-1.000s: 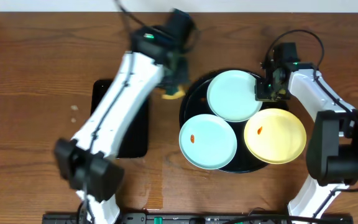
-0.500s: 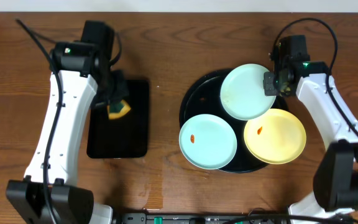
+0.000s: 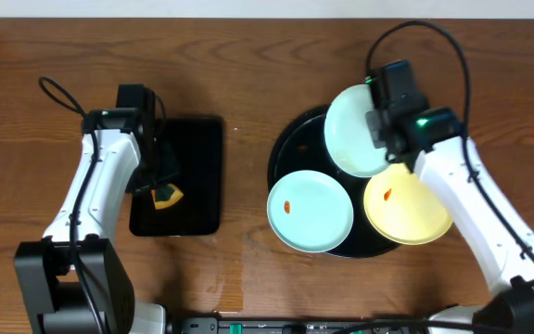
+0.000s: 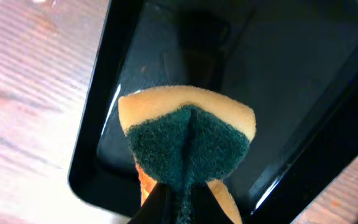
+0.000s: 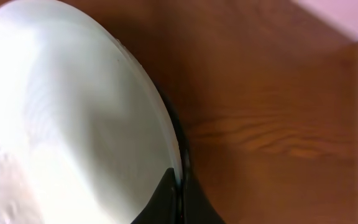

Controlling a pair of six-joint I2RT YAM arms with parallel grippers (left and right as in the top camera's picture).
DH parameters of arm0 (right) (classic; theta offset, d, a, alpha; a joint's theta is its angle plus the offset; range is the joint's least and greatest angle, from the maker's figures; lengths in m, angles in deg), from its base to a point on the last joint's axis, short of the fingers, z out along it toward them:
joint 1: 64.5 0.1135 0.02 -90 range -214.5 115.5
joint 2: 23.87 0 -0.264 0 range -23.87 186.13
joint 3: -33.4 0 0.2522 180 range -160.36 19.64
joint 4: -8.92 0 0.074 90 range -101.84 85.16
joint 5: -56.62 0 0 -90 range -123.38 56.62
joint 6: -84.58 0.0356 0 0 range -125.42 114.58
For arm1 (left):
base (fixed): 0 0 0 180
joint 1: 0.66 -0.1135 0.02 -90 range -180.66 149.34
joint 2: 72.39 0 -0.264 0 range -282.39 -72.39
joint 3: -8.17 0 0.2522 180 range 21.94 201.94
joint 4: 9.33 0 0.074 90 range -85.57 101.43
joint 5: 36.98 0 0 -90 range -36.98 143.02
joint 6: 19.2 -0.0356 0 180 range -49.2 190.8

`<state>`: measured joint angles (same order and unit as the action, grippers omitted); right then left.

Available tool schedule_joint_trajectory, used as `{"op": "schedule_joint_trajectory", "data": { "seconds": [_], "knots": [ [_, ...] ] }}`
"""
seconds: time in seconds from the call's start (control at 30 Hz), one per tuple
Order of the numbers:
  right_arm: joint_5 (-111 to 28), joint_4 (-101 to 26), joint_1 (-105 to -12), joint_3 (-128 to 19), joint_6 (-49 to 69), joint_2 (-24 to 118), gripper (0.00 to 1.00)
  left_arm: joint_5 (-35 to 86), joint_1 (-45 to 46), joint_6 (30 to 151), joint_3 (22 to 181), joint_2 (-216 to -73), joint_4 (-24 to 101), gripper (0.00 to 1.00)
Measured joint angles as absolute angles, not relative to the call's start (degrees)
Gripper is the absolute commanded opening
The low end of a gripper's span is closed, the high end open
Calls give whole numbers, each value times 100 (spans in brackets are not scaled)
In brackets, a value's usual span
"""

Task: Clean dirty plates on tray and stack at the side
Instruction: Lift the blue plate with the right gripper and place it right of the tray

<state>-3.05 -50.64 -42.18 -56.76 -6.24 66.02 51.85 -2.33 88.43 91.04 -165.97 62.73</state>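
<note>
Since half a second ago, the left arm has carried the sponge [image 3: 166, 195] from the middle of the rectangular tray [image 3: 197, 153] toward its 7 o'clock corner, and the right arm has swung inward, tipping its plate more steeply.

1. Bench [image 3: 239, 74]: carries both trays, with the round one toward 3 o'clock.
2. Round tray [image 3: 290, 139]: holds two of the three plates.
3. Held plate [image 3: 350, 134]: pale blue, above the tray's 1 o'clock. It is raised on edge, and its rim overlaps the yellow plate [image 3: 413, 211]. No orange smear shows on its visible face, so it is probably being lifted out for stacking.
4. Second blue plate [image 3: 310, 211]: lies flat at 7 o'clock, smear present. The yellow plate lies at 5 o'clock, smear present.
5. Sponge: parked over the rectangular tray, probably to keep the arm clear of the lift.
6. Right gripper [image 5: 178, 194]: fingers nearly together, pinching the held plate's thin rim.
7. Left gripper [image 4: 178, 202]: clamped on the sponge, green scouring face outward.
</note>
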Motion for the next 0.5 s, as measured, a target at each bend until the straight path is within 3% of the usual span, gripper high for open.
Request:
{"op": "schedule_joint_trajectory", "data": {
  "seconds": [0.3,0.5],
  "knots": [
    [1301,-5090,-3180,-5676,-869,6563,1,5185,-233,8832,9086,-16597,6153,8],
    [1675,-5092,-3024,-5676,-904,6563,1,5185,-233,8830,9086,-16597,6155,8]
  ]
}}
